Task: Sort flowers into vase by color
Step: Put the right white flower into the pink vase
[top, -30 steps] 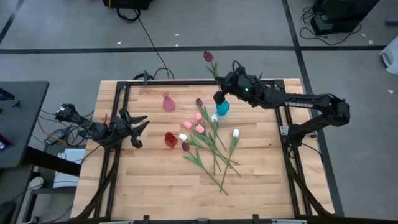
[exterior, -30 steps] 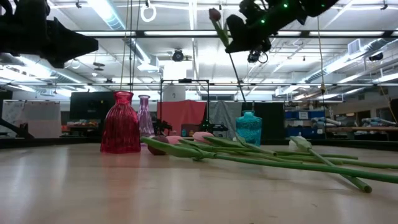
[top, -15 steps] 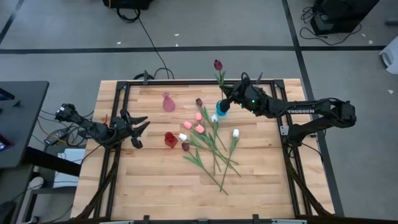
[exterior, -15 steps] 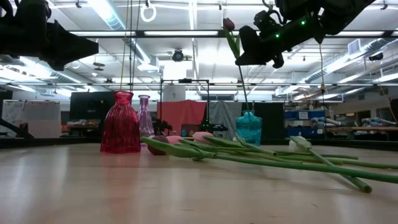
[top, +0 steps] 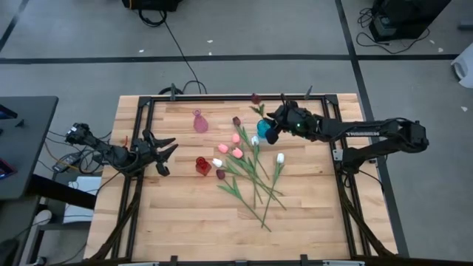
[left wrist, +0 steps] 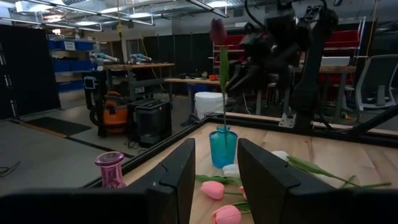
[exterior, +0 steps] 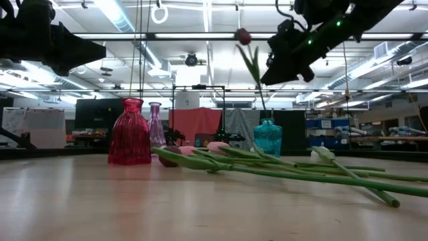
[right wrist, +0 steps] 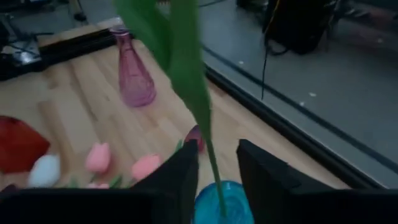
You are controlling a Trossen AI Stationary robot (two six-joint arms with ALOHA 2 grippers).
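A maroon tulip (exterior: 244, 35) stands upright with its stem's lower end in the teal vase (top: 264, 127) toward the table's far side. My right gripper (right wrist: 217, 162) hovers just above that vase (right wrist: 224, 202), open, with a finger on either side of the stem (right wrist: 208, 146). Several pink, white and maroon flowers (top: 251, 174) lie flat on the table's middle. My left gripper (top: 166, 151) waits open and empty at the left edge. My right gripper has the maroon tulip's stem (right wrist: 208, 146) between its open fingers, which slant down from the table's right side. I cannot tell whether either finger touches the stem.
A red vase (top: 202, 165) stands left of the loose flowers, and a pink vase (top: 200, 121) stands farther back. A black frame (top: 222, 99) rims the table. Bare wood lies along the near edge (top: 192, 229).
My right gripper has come down over the teal vase with the maroon tulip. The tulip's head has sunk and its stem has gone down into the vase; the flower now stands more upright.
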